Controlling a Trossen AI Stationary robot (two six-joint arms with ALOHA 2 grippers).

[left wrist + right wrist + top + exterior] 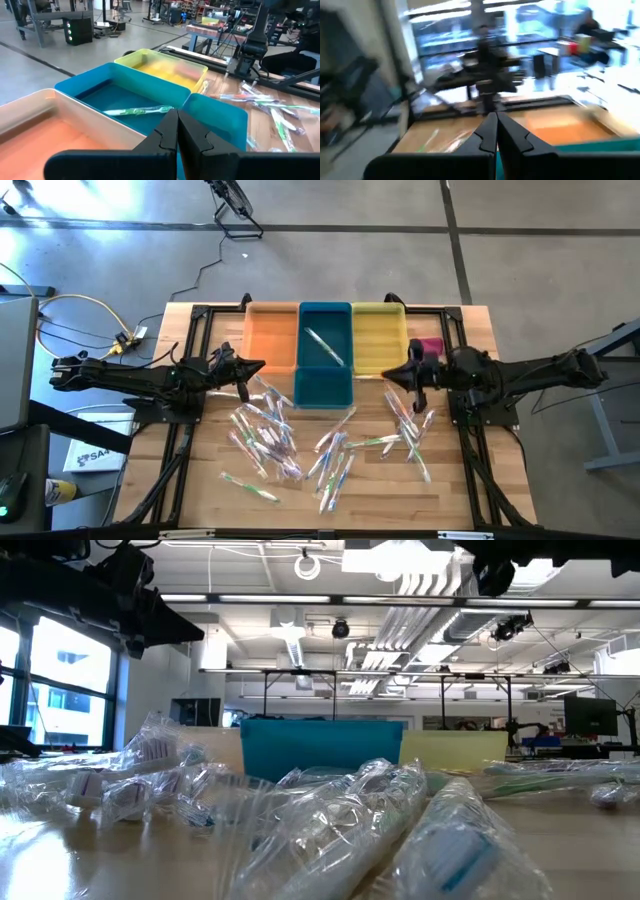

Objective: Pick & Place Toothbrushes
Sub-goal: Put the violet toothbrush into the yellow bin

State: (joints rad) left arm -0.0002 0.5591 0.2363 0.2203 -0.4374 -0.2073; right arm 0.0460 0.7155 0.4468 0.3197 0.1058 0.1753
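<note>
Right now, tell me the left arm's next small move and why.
Probably open the left claw and lower it toward the nearest toothbrushes on the table: it is shut and empty beside the orange bin, only one toothbrush lies in the blue bin, and most are loose.

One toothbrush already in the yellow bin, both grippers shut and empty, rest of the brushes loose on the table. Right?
Not quite: the one binned toothbrush lies in the blue bin, the middle of the three, not the yellow bin, as the high view shows. The rest holds: left gripper and right gripper are shut and empty, and the other toothbrushes lie loose on the table.
</note>
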